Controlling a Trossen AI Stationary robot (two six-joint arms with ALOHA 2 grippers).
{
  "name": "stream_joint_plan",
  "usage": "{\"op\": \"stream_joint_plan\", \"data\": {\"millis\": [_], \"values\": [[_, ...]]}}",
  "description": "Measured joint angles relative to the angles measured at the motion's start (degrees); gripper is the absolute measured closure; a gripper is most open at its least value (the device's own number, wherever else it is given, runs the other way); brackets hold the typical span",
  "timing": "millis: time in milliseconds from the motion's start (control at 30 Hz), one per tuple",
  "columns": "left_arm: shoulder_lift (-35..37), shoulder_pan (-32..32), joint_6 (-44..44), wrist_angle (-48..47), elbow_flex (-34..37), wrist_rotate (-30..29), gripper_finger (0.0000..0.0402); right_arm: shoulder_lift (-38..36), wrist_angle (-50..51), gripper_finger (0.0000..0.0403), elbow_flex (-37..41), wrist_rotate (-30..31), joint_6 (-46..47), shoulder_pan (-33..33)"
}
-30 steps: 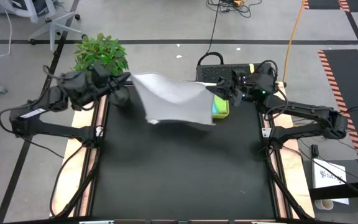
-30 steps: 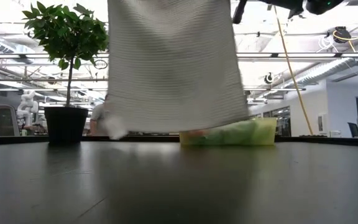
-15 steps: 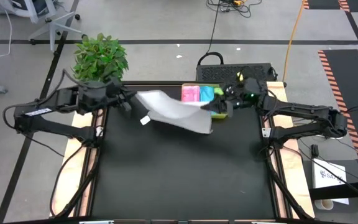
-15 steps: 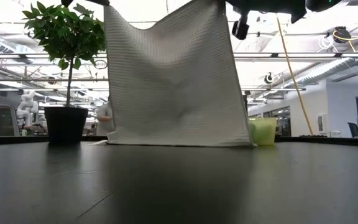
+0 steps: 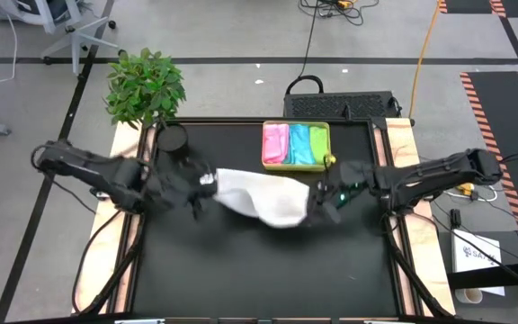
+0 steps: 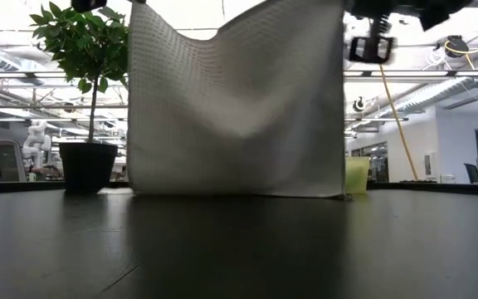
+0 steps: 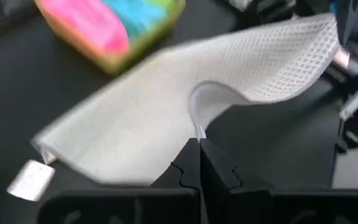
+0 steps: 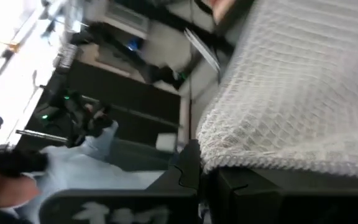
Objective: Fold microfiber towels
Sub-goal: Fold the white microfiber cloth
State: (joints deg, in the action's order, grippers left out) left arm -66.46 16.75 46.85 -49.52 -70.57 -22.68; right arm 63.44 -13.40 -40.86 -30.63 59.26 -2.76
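Left edge of table: potted plant [image 5: 146, 83], leafy, dark round pot, stands at the far left corner, not involved. Left gripper [image 5: 198, 184] sits high over the mat, fingers pressed together on one top corner of the white towel [image 5: 263, 195]; the left wrist view shows the cloth edge pinched right at the fingertips [image 7: 197, 163]. Towel hangs stretched between both arms mid-table, lower hem touching the black mat [image 5: 259, 270] in the low view, top edge sagging a bit in the middle. Right gripper [image 5: 320, 198] also clamped shut on the opposite top corner. Behind the towel, near the far edge, the yellow-green tray [image 5: 325, 161] holds the pink towel [image 5: 275, 144], the blue towel [image 5: 299, 144] and a green one [image 5: 317, 144], packed side by side; a separate teal one I can't make out for sure.

Step looks like laying the white towel flat before the fold. To do it well: keep both corners level and the span taut, lower together so the hem lands first and the rest drapes without bunching, avoid dragging it toward the tray.

Materials: towel is a waffle-weave microfiber, soft, limp, light grey-white, small sewn tag at one corner. Mat is matte, dark, smooth. Tray is rigid, translucent plastic, rectangular.
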Motion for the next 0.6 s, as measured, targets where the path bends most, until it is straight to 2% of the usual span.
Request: {"op": "stream_joint_plan", "data": {"millis": [233,400,600], "values": [[-10.8,10.8,19.7,0.0,0.0,-0.2,0.0401,0.0,-0.4,0.0403,8.8,9.3,8.0,-12.0],[-17.5,15.9,32.9,0.6,0.0,2.8,0.0401,0.0,-8.6,0.0403,15.9,15.2,15.1,-18.4],[-21.1,19.1,39.1,7.5,0.0,3.2,0.0401,0.0,-20.0,0.0403,21.6,24.1,22.9,-25.5]]}}
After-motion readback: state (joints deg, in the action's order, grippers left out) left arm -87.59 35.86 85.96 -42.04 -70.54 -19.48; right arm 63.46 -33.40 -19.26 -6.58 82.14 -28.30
